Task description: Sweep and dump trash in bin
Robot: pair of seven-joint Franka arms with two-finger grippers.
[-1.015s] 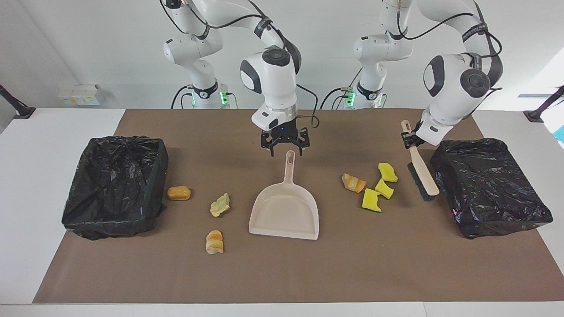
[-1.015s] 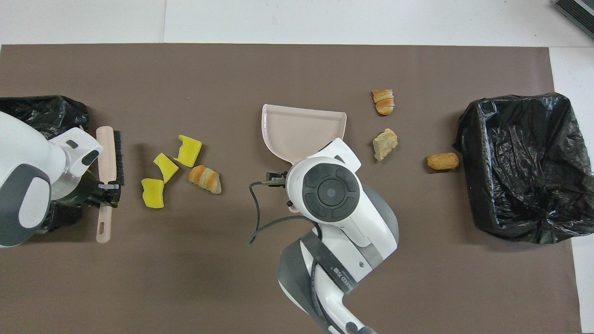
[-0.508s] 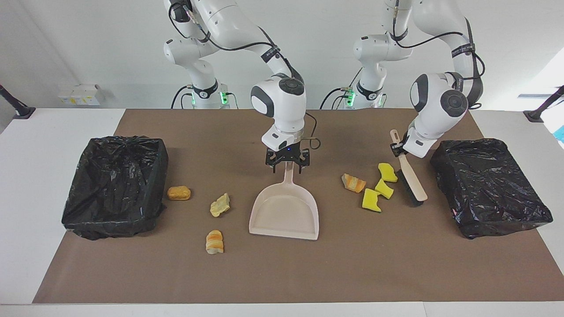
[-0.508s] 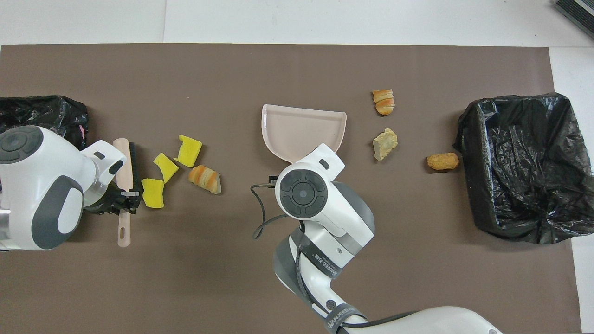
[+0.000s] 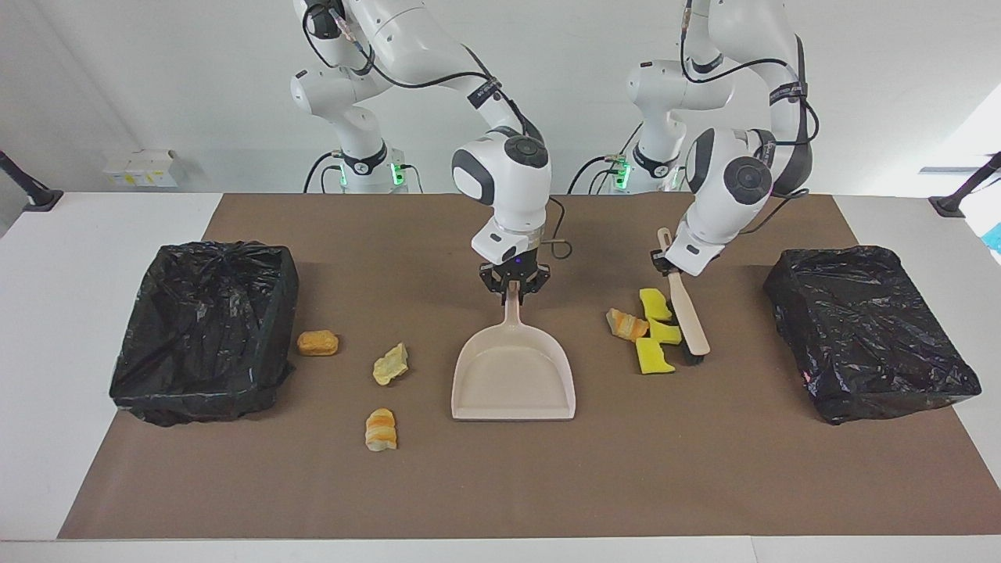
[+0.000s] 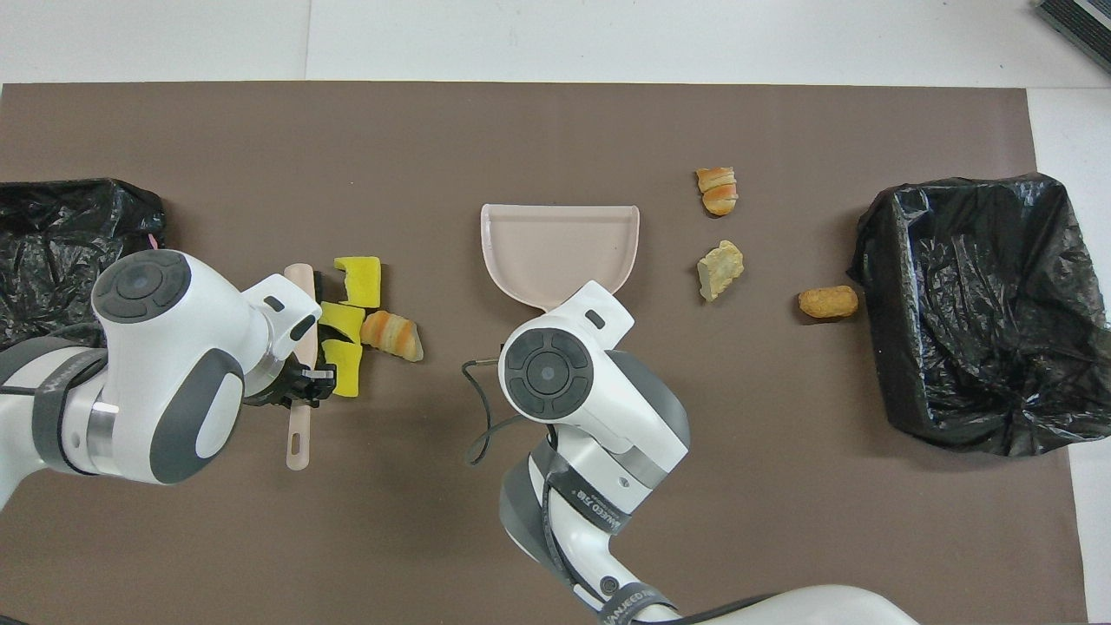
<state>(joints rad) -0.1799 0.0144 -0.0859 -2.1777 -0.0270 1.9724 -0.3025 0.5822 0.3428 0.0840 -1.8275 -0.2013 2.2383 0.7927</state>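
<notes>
At center frame, the right gripper (image 5: 513, 283) is clamped on the handle of the beige dustpan (image 5: 514, 381), which lies flat on the brown mat (image 5: 500, 485). At center right, the left gripper (image 5: 669, 264) is clamped on the brush (image 5: 688, 317), whose bristles touch 3 yellow sponge pieces (image 5: 654, 331) bunched beside a striped bread chunk (image 5: 626, 324). 3 more bread-like scraps (image 5: 389, 364) lie at lower left, near a black-lined bin (image 5: 205, 328).

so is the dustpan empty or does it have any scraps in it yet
Empty. The dustpan shows only its bare beige floor in both views; all scraps lie on the brown mat beside it.
</notes>
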